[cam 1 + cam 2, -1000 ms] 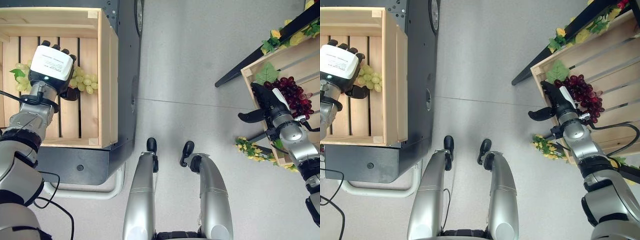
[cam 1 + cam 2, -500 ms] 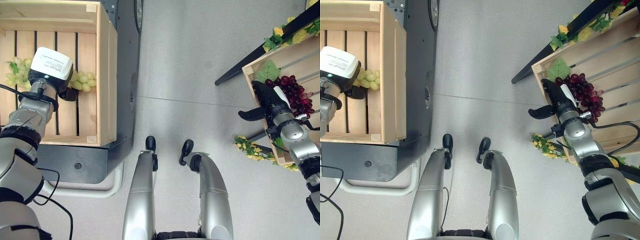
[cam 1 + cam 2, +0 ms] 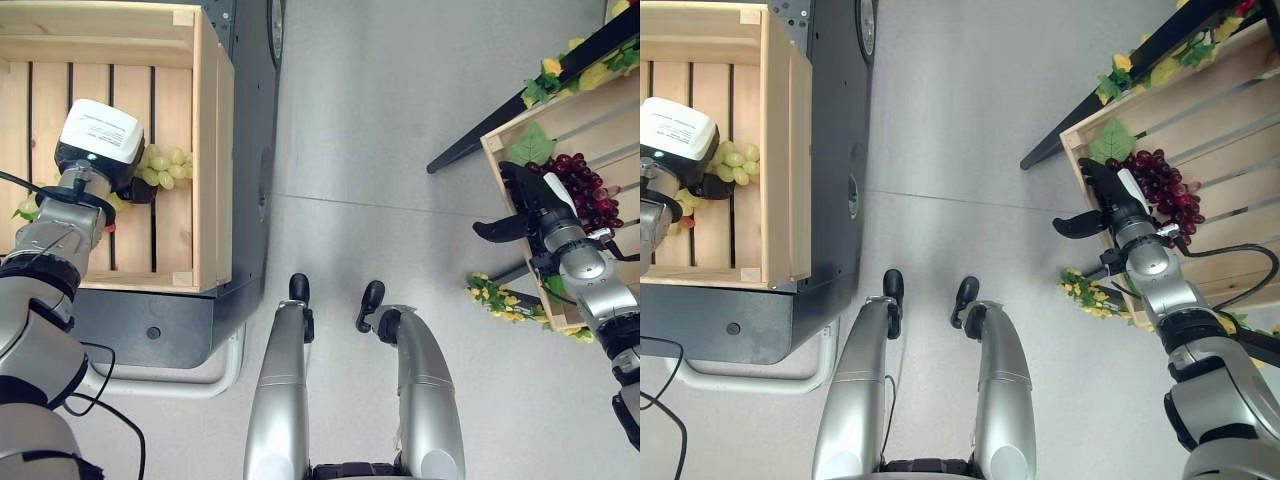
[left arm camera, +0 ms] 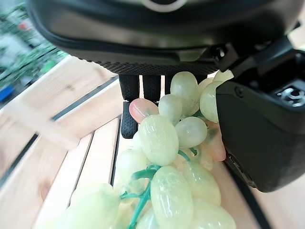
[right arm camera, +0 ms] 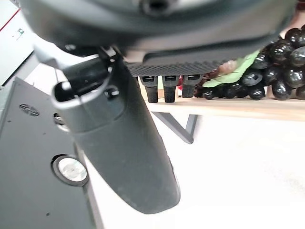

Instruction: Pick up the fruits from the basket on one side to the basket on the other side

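Observation:
A bunch of green grapes [image 3: 165, 165] lies inside the wooden crate [image 3: 207, 150] on my left. My left hand [image 3: 97, 135] is shut on it, and the left wrist view shows the grapes [image 4: 167, 157] pinched between fingers and thumb. A yellowish and red bit [image 3: 28, 207] shows on the slats beside the wrist. On my right, dark red grapes [image 3: 590, 185] lie in a tilted wooden crate [image 3: 560, 120]. My right hand [image 3: 535, 205] is open at that crate's near edge, fingers straight beside the dark grapes [image 5: 281, 71], thumb spread out over the floor.
The left crate rests on a dark metal stand [image 3: 170, 330]. A green leaf [image 3: 535, 145] lies in the right crate's corner. Yellow flower garlands [image 3: 500, 298] hang below it, and a black bar [image 3: 530, 95] runs behind it. Grey floor [image 3: 380, 150] separates the crates.
My left hand has shifted a little toward the crate's near side with the green grapes. The part of the bunch at its left has moved nearer. The right hand has barely moved.

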